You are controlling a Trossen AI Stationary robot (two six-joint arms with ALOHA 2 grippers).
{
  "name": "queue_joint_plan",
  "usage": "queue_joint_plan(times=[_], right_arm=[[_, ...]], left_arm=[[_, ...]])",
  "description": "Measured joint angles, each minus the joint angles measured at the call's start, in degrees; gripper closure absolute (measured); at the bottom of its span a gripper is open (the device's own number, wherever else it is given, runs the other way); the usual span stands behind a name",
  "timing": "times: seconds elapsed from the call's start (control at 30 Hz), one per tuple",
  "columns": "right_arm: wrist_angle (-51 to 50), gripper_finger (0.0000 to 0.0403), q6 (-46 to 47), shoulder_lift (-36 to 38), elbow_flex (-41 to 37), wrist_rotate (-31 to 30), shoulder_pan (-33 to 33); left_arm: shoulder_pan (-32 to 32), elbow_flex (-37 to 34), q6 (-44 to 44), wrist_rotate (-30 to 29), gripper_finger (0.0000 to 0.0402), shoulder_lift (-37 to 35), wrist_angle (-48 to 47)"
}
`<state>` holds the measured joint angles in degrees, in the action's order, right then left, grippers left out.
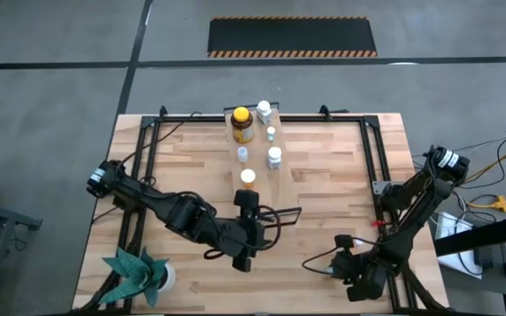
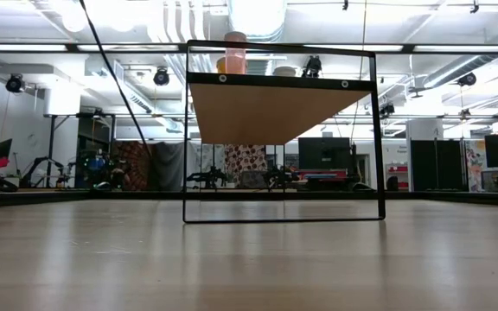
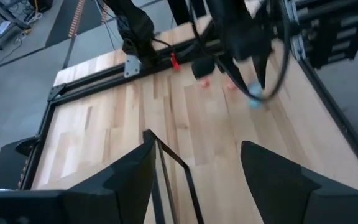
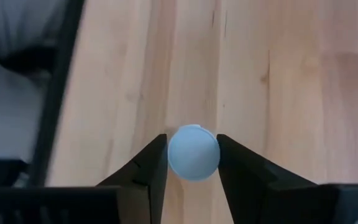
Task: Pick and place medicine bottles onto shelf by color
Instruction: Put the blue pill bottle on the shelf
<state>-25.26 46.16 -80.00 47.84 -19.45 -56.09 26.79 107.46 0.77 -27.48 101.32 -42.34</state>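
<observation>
One wide workshop hall (image 2: pixel 59 130) noted beyond the table edge: ceiling ducts, strip lights, dark screens, racks of gear. Grey concrete floor (image 1: pixel 51 88) all round, with black mat (image 1: pixel 292 35) edged in hazard stripes past the far side.

Butcher-block table (image 1: pixel 323 175), pale striped wood, boxed in by black rails (image 1: pixel 372 167). Loose cables (image 1: pixel 490 202) off its right edge.

Shelf (image 2: pixel 275 108) at table centre toward the far side: thin black wire frame, light-wood board held high, open space beneath. Seen from table height as the only obstruction across the surface.

Left arm (image 1: pixel 183 211) stretched from the left edge to just in front of the shelf. Left gripper (image 3: pixel 197 149) with fingers spread apart, nothing between them but a black wire of the shelf frame crossing the view; contact not discernible.

Right arm (image 1: pixel 411 206) folded over the near right corner, well apart from the shelf.

Green paper plant (image 1: pixel 134 270) at the near left corner, clear of both arms.

Six medicine bottles (image 1: pixel 274 156) counted on the shelf top: big amber bottle (image 1: pixel 242 123) with yellow cap, white-capped orange bottle (image 1: pixel 248 177) nearest the left arm, the others white.

Right gripper (image 4: pixel 192 152) clamped on a white-capped bottle (image 4: pixel 193 154), one finger against each side, upright on bare wood near the right rail.
</observation>
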Motion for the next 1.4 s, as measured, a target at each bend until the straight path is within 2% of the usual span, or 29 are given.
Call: queue_joint_plan(times=[0.13,0.33,0.5,0.67,0.8,1.07,1.2,1.4], right_arm=[[-0.91,0.0286,0.35,3.12,2.07,-0.01,2.04],[-9.61,0.0295,0.22,9.8,8.41,-0.07,7.6],[-18.43,0.0295,-3.48,13.06,15.15,0.03,15.39],[-30.08,0.0295,-8.93,14.67,23.63,0.36,24.26],[-35.4,0.0295,-15.12,15.35,29.51,0.91,31.96],[-33.74,0.0295,-26.34,14.45,35.1,10.96,45.83],[-32.3,0.0296,-29.39,11.71,36.1,15.07,50.08],[-31.98,0.0296,-35.17,5.63,37.61,18.16,53.77]], left_arm=[[1.12,-4.07,0.26,-2.04,0.0182,-0.48,1.01],[2.68,-10.72,2.82,-3.06,0.0182,-4.59,3.89],[3.17,-19.02,5.65,-3.18,0.0182,-11.94,7.75],[3.02,-29.85,10.33,-3.46,0.0182,-20.49,16.5],[2.8,-37.73,14.55,-3.56,0.0182,-26.95,24.24],[2.81,-48.94,19.7,-4.06,0.0182,-35.86,36.08],[2.81,-52.42,20.84,-4.42,0.0182,-38.97,39.66],[2.81,-56.02,21.22,-4.44,0.0182,-42.42,42.35]])
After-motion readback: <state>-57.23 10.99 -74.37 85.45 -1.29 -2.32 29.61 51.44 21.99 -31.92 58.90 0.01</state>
